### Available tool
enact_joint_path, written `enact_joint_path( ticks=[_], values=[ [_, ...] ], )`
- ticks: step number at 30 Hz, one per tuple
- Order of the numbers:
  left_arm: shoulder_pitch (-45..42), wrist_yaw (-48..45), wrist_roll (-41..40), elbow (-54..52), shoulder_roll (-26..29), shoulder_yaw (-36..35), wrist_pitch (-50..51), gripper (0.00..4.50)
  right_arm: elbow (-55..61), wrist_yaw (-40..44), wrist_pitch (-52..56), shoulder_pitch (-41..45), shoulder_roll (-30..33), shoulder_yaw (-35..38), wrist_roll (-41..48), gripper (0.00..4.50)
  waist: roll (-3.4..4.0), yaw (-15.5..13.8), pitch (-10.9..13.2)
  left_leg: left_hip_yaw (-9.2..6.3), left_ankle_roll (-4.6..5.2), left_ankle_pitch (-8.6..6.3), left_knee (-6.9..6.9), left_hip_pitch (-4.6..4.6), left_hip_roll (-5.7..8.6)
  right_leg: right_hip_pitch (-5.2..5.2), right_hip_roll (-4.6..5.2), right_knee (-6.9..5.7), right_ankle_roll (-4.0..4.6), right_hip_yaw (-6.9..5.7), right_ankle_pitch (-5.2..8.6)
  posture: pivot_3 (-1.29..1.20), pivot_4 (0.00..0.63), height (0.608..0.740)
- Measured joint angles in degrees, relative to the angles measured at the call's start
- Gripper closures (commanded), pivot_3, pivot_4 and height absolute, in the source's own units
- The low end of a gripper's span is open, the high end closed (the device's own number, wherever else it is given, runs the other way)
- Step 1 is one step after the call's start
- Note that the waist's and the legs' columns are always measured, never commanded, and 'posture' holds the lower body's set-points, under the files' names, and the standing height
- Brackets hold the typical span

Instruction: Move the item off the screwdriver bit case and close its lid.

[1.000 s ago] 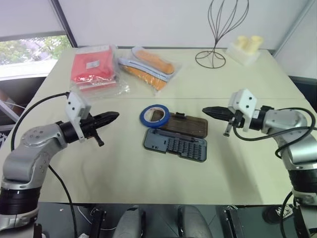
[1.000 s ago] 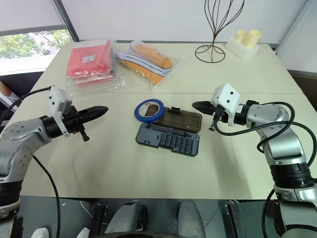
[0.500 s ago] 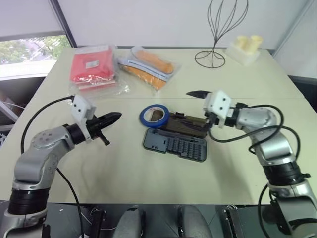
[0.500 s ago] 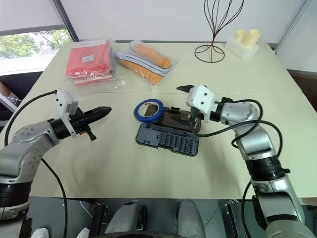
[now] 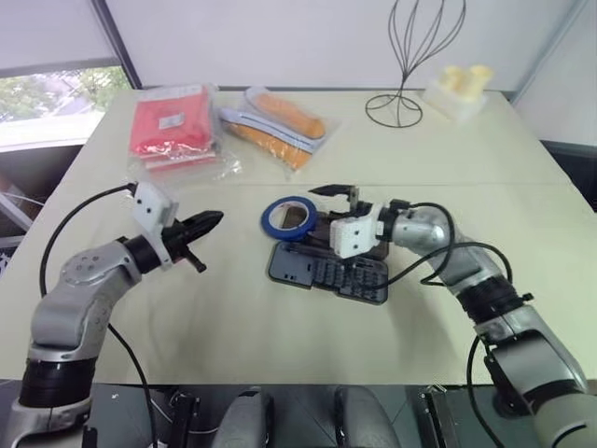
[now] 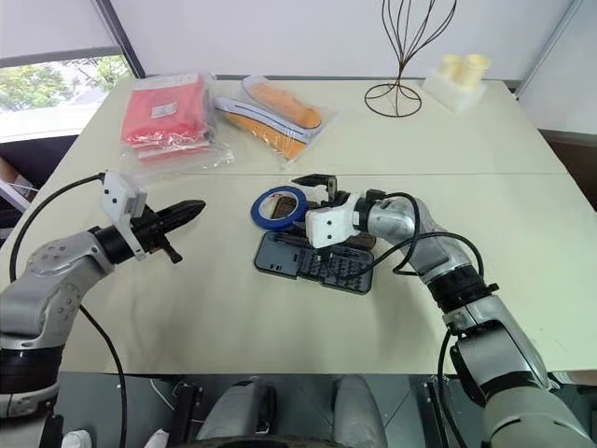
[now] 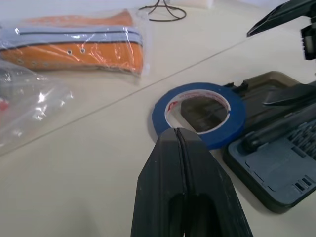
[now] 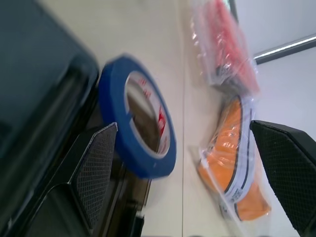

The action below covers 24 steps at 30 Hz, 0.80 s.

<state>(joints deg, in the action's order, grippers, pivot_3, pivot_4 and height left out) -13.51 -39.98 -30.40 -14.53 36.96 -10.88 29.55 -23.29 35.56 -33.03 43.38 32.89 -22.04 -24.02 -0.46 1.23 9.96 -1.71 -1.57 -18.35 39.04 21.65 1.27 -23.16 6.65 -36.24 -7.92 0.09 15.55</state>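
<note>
The flat blue ring of tape with a white inner core (image 5: 291, 217) is lying at the left end of the open case, one edge resting on the corner of the translucent smoky-brown rectangular lid (image 7: 261, 96) and the rest overhanging the pale beige table (image 5: 233, 317). There is one roll and one dark grey plastic screwdriver bit case (image 5: 326, 271), its tray of small bits lying nearer the robot and the lid lying flat on the far side. The right gripper (image 5: 334, 203) is hovering over the lid just beside the roll, its two black fingers standing wide apart and grasping nothing; in the right wrist view one finger (image 8: 98, 170) is sitting close to the roll's near rim and the other is well off to the side. The left gripper (image 5: 213, 220) is pointing at the roll from the left, apart from it, its two fingers (image 7: 185, 197) pressed together and empty. At the far left of the table two plastic-wrapped packets are lying side by side: one red (image 5: 171, 126), one holding an orange shoe (image 5: 280, 121). Further right one black wire stand (image 5: 410, 56) is standing beside one pale yellow block (image 5: 457, 89)
</note>
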Motion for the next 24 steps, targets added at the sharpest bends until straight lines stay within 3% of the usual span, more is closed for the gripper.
enact_joint_path(
  ticks=[11, 24],
  values=[
    [1.52, 1.63, -0.03, -1.5, -0.02, -0.37, -0.01, 4.5, -12.61, -8.08, -5.05, 6.22, -2.58, -3.75, -9.07, 0.03, 0.0, 0.1, 0.0, 0.0, -0.02, 0.01, 0.0, 0.01, 0.0, 0.0, 0.0, 0.0, 0.0, 0.0, 0.0, 0.0, 0.15, 0.74],
    [1.71, 2.85, -0.02, -2.24, -0.03, -0.55, 0.01, 4.5, -17.72, -11.39, -7.42, 8.31, -6.1, -5.15, -11.92, 0.03, 0.01, 1.31, 0.0, -0.02, -0.03, 0.02, -0.01, 0.01, 0.0, 0.0, 0.0, -0.02, 0.0, 0.0, 0.0, 0.0, 0.15, 0.74]
  ],
)
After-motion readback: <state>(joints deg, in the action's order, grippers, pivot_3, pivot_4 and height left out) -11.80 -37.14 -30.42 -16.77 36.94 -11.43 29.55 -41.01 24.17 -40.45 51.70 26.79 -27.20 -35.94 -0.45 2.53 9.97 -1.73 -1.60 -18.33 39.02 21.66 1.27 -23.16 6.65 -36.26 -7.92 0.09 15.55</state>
